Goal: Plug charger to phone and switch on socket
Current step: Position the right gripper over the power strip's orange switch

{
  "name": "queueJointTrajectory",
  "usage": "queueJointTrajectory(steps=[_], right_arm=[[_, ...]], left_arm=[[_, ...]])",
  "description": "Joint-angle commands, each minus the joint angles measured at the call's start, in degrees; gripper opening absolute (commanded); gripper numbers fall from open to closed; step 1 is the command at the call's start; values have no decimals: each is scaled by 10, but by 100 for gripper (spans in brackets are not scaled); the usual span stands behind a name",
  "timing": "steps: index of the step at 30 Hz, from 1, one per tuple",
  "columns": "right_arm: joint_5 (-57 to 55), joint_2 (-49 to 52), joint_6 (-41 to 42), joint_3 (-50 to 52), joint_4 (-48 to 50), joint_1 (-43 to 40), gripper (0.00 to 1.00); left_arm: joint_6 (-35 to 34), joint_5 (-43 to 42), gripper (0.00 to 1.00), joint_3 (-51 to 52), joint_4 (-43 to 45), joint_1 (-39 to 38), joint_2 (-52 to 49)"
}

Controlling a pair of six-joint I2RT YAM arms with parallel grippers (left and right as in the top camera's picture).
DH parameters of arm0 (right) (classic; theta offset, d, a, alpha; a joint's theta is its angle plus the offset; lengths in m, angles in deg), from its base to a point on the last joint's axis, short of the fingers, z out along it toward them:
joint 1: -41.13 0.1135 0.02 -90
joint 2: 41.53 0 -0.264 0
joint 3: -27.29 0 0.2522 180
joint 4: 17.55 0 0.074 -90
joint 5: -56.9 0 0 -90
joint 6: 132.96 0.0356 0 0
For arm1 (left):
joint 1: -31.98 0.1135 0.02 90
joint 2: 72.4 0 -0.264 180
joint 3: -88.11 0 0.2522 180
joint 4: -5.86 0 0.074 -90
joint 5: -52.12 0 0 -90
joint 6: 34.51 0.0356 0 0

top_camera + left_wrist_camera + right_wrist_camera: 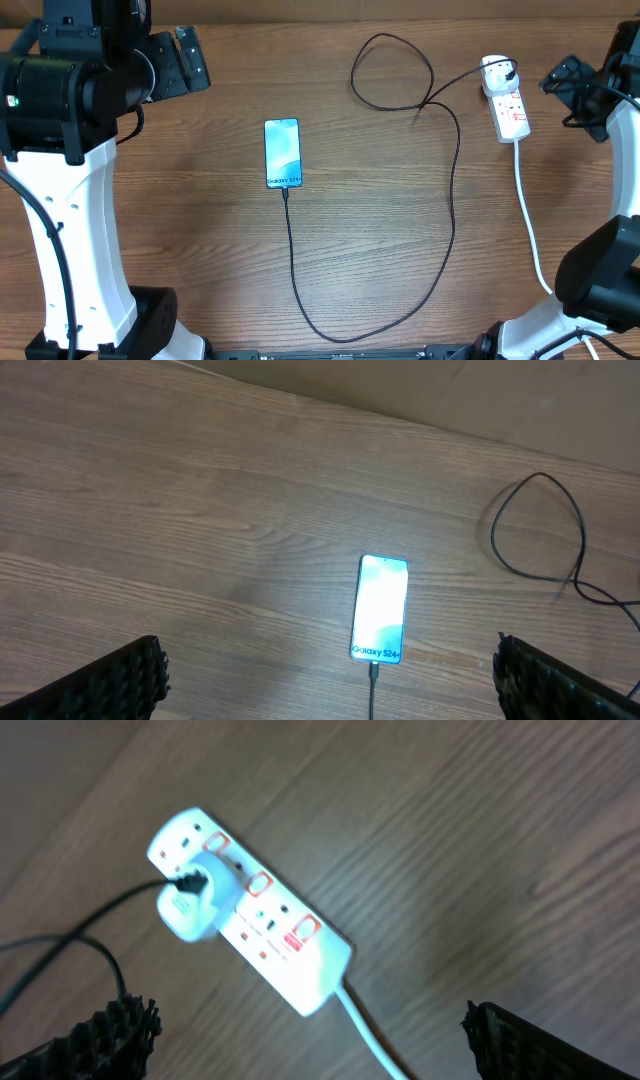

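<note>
On the wooden table (380, 250), two claws first. Above the far left corner, the left claw (183, 62), spread fully wide, gripping nothing. At the far right edge, the right claw (568, 85), equally wide and empty, just right of the socket strip (510, 108).

Looping from far right, down to the near edge and back up the middle: the black charger cable (455, 200). Seated in the strip's far end: the charger's plug (190, 910). In the middle, face up: the phone (281, 153), with the cable tip (285, 192) apparently at its near edge.

Risks, judging from here:
- pressing the wrong one of the red switches (260, 882);
- shoving the light strip sideways rather than rocking a switch;
- snagging the cable and tugging the tip loose.

Hard to make out: full seating of the tip, and the on-or-off state of any switch.
</note>
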Motion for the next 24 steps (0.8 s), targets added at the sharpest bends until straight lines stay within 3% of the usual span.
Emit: queueJointTrajectory(steps=[1, 24], right_arm=[[-6, 14, 17, -13, 22, -2, 100], [-6, 123, 60, -10, 83, -2, 100]], left_arm=[[-8, 5, 100, -7, -1, 0, 3], [-8, 5, 100, -7, -1, 0, 3]])
